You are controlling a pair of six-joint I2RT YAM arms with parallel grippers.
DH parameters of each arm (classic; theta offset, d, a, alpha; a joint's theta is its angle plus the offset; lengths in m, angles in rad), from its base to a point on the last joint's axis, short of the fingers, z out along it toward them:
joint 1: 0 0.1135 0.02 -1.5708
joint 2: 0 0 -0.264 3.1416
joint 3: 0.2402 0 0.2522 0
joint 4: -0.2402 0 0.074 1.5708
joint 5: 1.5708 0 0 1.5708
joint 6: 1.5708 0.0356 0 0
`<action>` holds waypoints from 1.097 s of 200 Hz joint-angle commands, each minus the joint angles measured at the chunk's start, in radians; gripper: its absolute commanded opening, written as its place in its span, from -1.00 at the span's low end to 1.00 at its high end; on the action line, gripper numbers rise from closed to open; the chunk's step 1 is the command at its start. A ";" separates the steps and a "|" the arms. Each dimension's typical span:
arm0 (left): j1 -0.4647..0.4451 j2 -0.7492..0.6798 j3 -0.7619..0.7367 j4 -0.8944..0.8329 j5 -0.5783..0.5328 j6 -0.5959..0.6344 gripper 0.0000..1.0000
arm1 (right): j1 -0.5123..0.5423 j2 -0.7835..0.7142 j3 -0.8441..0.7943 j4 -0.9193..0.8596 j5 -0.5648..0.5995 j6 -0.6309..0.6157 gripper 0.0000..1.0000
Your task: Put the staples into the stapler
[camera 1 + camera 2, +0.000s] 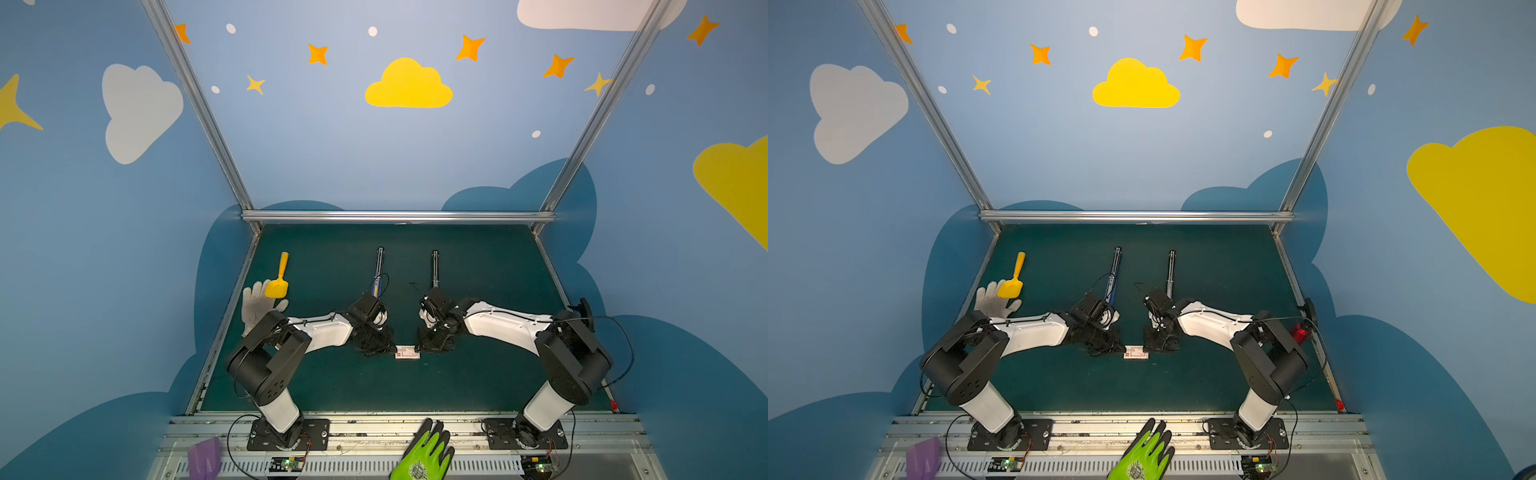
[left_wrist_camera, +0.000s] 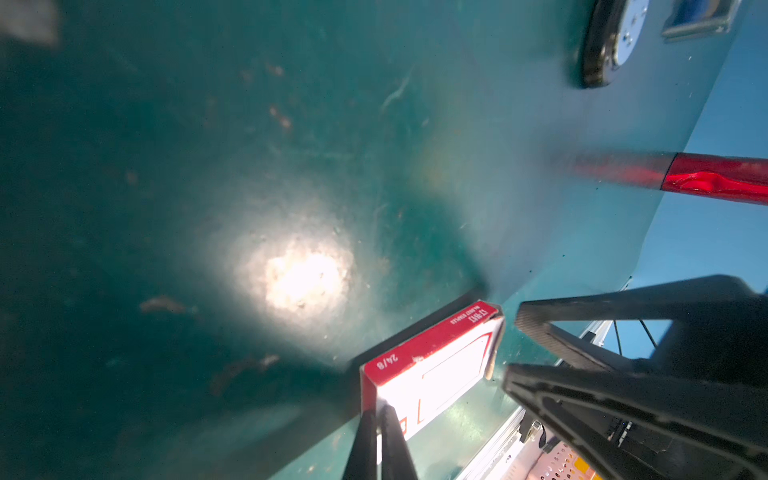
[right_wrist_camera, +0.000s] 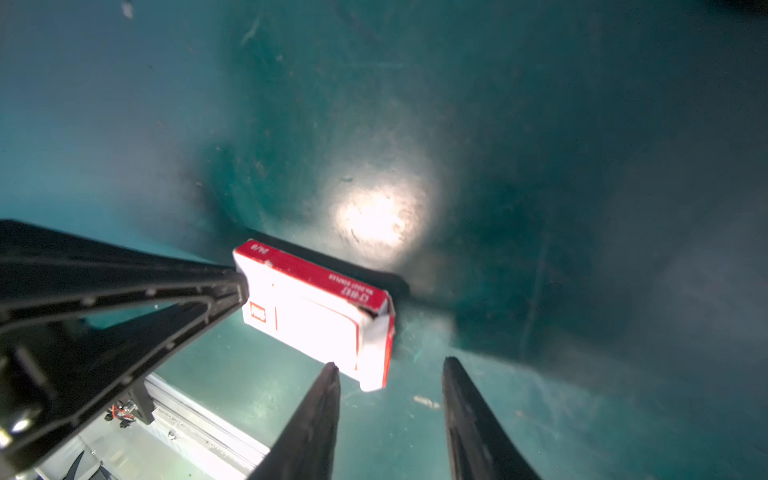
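opening the box (image 1: 407,353): judged the step in hand; small white carton with red sides, flat on the green mat (image 1: 332,386), near the middle, between the two grippers; right-end flap ajar.
left gripper (image 2: 378,415): fingers pressed together, tips against the box's left end; nipping a sliver of card or not, impossible to tell.
right gripper (image 3: 390,365): fingers spread, tips just beside the box's right end, nothing pinched.
staples: none in sight, no tray or silvery strips on the mat; presumably inside the box.
blue stapler (image 1: 378,272): on the far side of the left gripper, long, thin, apparently laid open.
dark stapler (image 1: 434,270): on the far side of the right gripper, alongside the blue one, well apart from the box.
next move: calls for pinning the left end while catching the flap or inner tray at the right end and drawing it out rightward; light carton, likely to slide or tip unless steadied.
progress: early; nothing loaded as far as visible.
count: one box; two staplers; two gloves, a knit glove (image 1: 257,305) at far left and a green glove (image 1: 426,453) at the near edge, off the mat; two scoops, a yellow scoop (image 1: 279,278) with its blade over the knit glove and a purple scoop (image 1: 203,457) at near left; staple strips, none visible.
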 commanded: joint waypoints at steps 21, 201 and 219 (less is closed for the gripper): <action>-0.003 -0.019 0.002 -0.027 -0.012 0.014 -0.90 | 0.008 0.040 0.014 -0.011 0.010 0.003 -0.41; -0.003 -0.053 0.022 -0.060 -0.022 0.016 -0.89 | -0.014 -0.005 -0.038 0.020 0.000 0.004 -1.00; -0.003 -0.064 0.024 -0.073 -0.034 0.023 -0.92 | -0.017 -0.007 -0.042 0.015 0.009 0.006 -1.00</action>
